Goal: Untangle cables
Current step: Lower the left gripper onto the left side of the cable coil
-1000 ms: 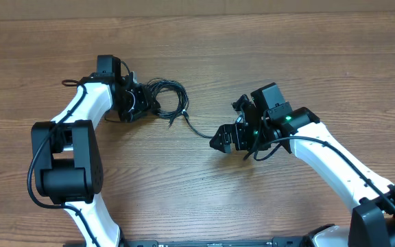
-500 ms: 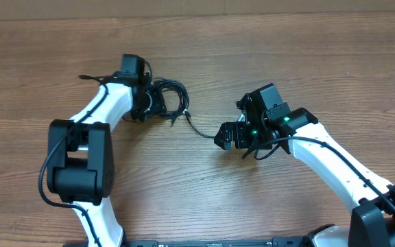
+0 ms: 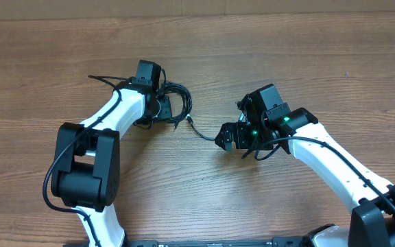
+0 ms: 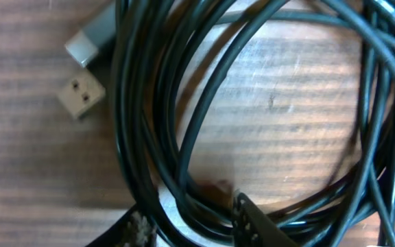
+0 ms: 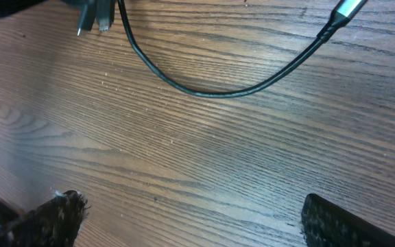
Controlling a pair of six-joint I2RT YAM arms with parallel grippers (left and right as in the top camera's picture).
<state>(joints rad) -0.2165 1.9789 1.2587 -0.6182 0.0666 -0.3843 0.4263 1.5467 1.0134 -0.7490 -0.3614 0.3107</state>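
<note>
- Brown wood-grain tabletop (image 3: 321, 62) beneath both arms;
- coiled bundle of thin black cables (image 4: 149, 103), several strands running between the narrowed fingers of left gripper (image 4: 194, 226); cannot tell whether clamped;
- white square plug end (image 4: 81, 96) beyond those fingertips, leftward;
- right gripper (image 5: 184, 219) spread wide, empty; single black cord with silver plug (image 5: 218, 92) curving ahead of its fingers, apart.

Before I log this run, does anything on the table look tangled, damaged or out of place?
Only the cables: a heap of overlapping black loops at the left pincer, which straddles several strands. One loose strand trails toward the open right pincer. No damage shows.
</note>
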